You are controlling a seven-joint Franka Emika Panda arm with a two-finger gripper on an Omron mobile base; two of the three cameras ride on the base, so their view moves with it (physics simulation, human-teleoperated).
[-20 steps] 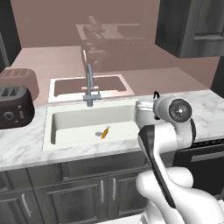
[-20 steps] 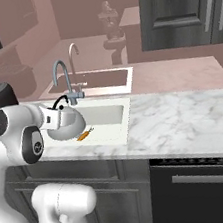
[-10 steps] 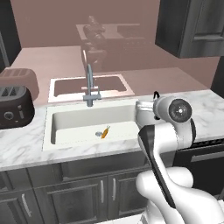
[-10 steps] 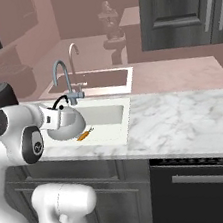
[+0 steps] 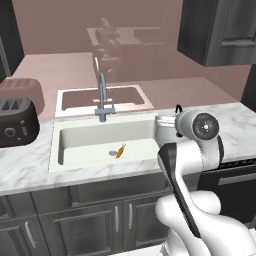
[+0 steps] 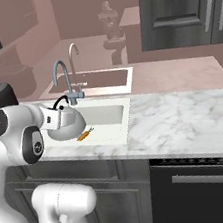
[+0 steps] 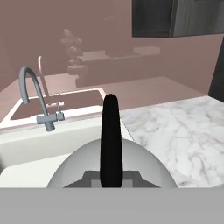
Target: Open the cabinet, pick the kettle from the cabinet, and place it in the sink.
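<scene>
The silver-grey kettle point(image 6: 68, 127) hangs over the right end of the sink point(image 6: 127, 117), above the basin floor. My gripper point(image 6: 57, 111) is shut on its thin black loop handle point(image 7: 110, 140), which runs straight up the hand view over the grey dome point(image 7: 144, 168). In the left base view the kettle point(image 5: 164, 128) peeks out left of my white arm, which hides the fingers. The off-white sink point(image 5: 55, 150) has a tall faucet point(image 5: 102, 100) behind it. The dark cabinet point(image 6: 184, 6) hangs at the upper right, and its doors look shut.
A small orange item point(image 5: 120, 151) lies near the sink drain. A dark toaster point(image 5: 17, 117) stands on the counter at the left. White marble counter point(image 6: 186, 122) stretches right of the sink, above a dark dishwasher front point(image 6: 195, 187).
</scene>
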